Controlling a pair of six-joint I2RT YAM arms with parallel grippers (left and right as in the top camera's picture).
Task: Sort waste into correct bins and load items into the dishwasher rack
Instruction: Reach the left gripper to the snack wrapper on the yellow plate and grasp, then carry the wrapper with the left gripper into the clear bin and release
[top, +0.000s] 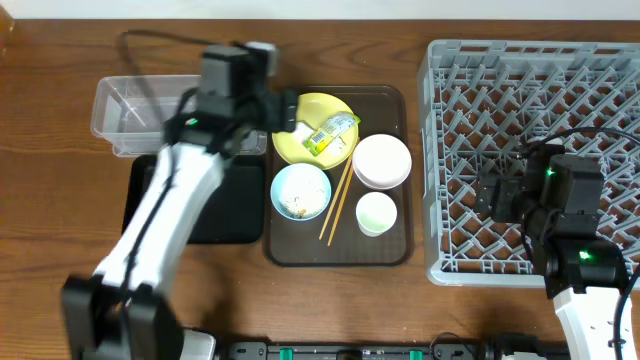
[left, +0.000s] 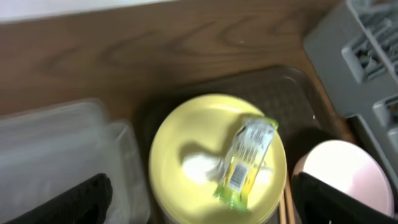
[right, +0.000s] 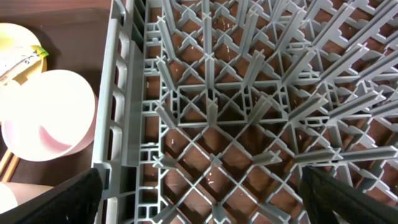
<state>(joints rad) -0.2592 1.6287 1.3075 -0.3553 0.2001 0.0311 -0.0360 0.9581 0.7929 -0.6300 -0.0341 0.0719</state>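
Left claw (left: 200, 193): fingers spread wide, nothing held, hovering above yellow plate (left: 186, 124).
Plate carries green-yellow wrapper (left: 245, 160), partly overlapping crumpled white tissue (left: 198, 167).
Plate at rear of brown serving tray (top: 400, 250). Same tray: white bowl (top: 382, 160), light blue bowl (top: 300, 180) with whitish scraps (top: 298, 205), small white cup (top: 376, 212), chopsticks (top: 337, 200) between blue bowl and cup.
Clear tub (top: 125, 105) and black tray (top: 235, 215) on surface (top: 60, 200), left of serving tray.
Right claw (right: 200, 180): wide open, empty, over dishwasher rack (right: 211, 112).
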